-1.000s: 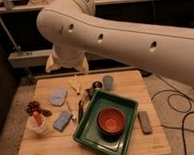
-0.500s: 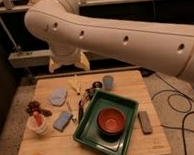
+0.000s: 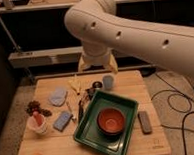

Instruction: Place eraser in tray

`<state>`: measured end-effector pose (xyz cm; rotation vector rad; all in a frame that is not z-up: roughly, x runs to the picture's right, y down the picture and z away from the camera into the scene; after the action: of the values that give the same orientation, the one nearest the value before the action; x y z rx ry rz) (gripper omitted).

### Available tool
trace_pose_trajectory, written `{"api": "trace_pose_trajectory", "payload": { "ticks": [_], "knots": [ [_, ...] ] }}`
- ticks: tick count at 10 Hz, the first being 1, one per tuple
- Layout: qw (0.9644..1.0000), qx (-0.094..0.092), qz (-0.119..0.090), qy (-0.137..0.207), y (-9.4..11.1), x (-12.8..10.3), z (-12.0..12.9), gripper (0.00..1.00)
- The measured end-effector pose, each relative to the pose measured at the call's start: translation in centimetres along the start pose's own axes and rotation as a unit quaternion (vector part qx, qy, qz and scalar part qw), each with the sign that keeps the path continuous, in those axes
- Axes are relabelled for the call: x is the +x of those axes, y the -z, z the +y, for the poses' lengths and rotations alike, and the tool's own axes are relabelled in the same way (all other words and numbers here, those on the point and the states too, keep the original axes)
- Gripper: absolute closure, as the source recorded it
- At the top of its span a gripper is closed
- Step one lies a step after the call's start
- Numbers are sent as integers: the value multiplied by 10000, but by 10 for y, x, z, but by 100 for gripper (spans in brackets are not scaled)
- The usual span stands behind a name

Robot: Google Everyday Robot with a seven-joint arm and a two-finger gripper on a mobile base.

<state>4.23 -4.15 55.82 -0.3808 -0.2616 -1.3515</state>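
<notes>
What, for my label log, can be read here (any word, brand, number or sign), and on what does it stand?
Nothing here can be read.
Table, front right corner: small dark mark, too blurred to read.
Eraser, tray, bowl: no lettering shows.
Hand, open above the table's back edge: no label shows.

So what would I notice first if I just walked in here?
You'd first see the huge white robot arm reaching in from the top right, its gripper hanging open above the far edge of the wooden table. Next comes the big green tray in the middle of the table, with an orange bowl inside it. A little dark eraser lies just right of the tray.
</notes>
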Motion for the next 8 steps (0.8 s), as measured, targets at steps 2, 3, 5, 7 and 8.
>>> {"api": "trace_pose_trajectory", "payload": {
  "ticks": [2, 3, 5, 7, 8],
  "knots": [
    [9993, -136, -105, -318, -8, -4, 46, 20],
    [9983, -222, -160, -514, -12, -7, 73, 20],
    [9943, -379, -233, -969, -18, -12, 127, 20],
    [9916, -446, -236, -1189, -19, -13, 148, 20],
    [9919, -416, -254, -1173, -19, -14, 144, 20]
  ]
}}
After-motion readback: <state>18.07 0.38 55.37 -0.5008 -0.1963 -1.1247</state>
